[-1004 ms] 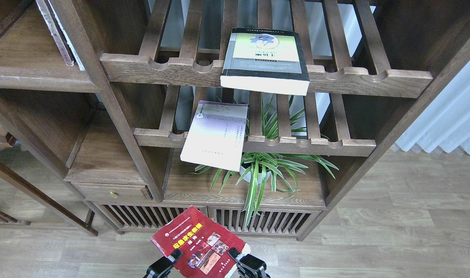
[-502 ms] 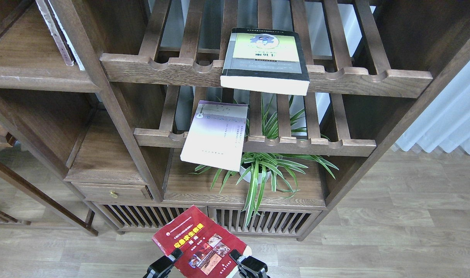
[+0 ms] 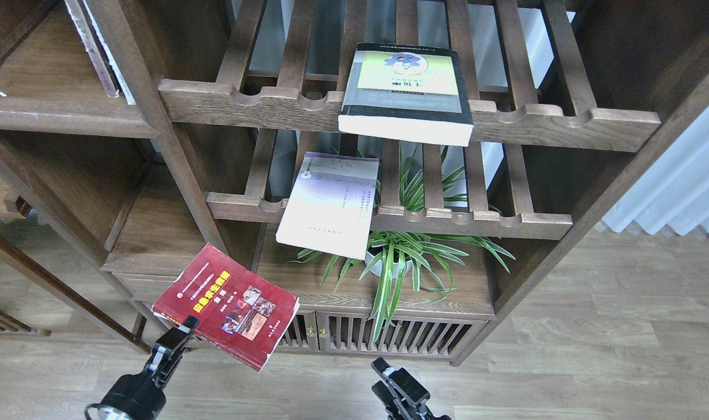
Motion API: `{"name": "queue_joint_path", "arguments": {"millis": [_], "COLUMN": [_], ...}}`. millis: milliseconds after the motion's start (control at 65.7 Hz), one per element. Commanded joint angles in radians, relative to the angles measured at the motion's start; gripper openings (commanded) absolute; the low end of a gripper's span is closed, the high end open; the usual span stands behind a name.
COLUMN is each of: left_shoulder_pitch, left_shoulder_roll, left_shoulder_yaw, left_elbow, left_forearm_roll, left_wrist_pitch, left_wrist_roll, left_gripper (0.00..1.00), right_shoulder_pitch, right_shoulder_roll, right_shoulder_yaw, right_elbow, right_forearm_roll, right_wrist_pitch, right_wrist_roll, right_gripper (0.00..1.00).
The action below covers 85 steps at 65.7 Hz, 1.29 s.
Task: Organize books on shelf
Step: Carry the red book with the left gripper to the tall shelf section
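Head view: your left gripper (image 3: 182, 333) pinching the red book (image 3: 226, 303); right gripper (image 3: 389, 379) apart, open and empty.

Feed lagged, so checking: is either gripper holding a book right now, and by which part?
The left gripper holds the red book by its near left corner. The right gripper holds nothing.

The red book (image 3: 229, 303) has a glossy paper cover. The thick book (image 3: 406, 87) shows a matt cover and a cream paper page block. The slatted racks (image 3: 410, 119) are dark stained wood with visible grain. The floor (image 3: 593, 350) is pale wood-look plank, faintly sheened.
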<state>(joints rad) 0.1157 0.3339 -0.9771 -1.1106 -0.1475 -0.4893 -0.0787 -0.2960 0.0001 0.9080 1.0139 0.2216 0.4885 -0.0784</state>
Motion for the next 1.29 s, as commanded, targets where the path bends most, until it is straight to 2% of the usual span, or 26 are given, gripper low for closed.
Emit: {"name": "queue_joint_path", "arguments": {"millis": [0, 137, 152, 502, 624, 852, 973, 1065, 1278], "left_shoulder_pitch": [0.035, 0.091, 0.116, 0.226, 0.254, 0.268, 0.266, 0.265, 0.216], "left_shoulder_roll": [0.060, 0.135, 0.163, 0.281, 0.320, 0.356, 0.410, 0.451, 0.544], "left_shoulder_yaw": [-0.035, -0.106, -0.147, -0.373, -0.480, -0.672, -0.793, -0.845, -0.916], "left_elbow": [-0.032, -0.130, -0.165, -0.319, -0.367, -0.410, -0.422, -0.420, -0.407], "left_forearm_roll": [-0.001, 0.000, 0.000, 0.003, 0.002, 0.002, 0.002, 0.002, 0.008], "left_wrist_pitch": [0.001, 0.001, 0.001, 0.001, 0.001, 0.001, 0.001, 0.001, 0.001], "left_wrist_roll": [0.000, 0.017, 0.020, 0.031, 0.050, 0.062, 0.102, 0.119, 0.128], "left_gripper": [0.07, 0.07, 0.07, 0.07, 0.07, 0.07, 0.07, 0.07, 0.07], "right_shoulder_pitch": [0.003, 0.006, 0.006, 0.012, 0.011, 0.006, -0.002, -0.002, -0.005], "right_shoulder_roll": [0.000, 0.000, 0.000, 0.000, 0.000, 0.000, 0.000, 0.000, 0.000], "right_shoulder_yaw": [0.006, 0.008, 0.008, 0.006, 0.006, 0.003, 0.003, 0.003, 0.003], "right_elbow": [-0.006, -0.008, -0.008, -0.008, -0.008, -0.034, -0.044, -0.044, -0.051], "right_forearm_roll": [0.002, 0.005, 0.007, 0.007, 0.007, 0.007, 0.007, 0.007, 0.007], "right_wrist_pitch": [0.000, 0.000, 0.000, 0.000, 0.000, 0.000, 0.000, 0.000, 0.000], "right_wrist_roll": [0.000, 0.002, 0.000, 0.000, 0.000, 0.002, 0.002, 0.002, 0.002], "right_gripper": [0.99, 0.99, 0.99, 0.99, 0.99, 0.99, 0.99, 0.99, 0.99]}}
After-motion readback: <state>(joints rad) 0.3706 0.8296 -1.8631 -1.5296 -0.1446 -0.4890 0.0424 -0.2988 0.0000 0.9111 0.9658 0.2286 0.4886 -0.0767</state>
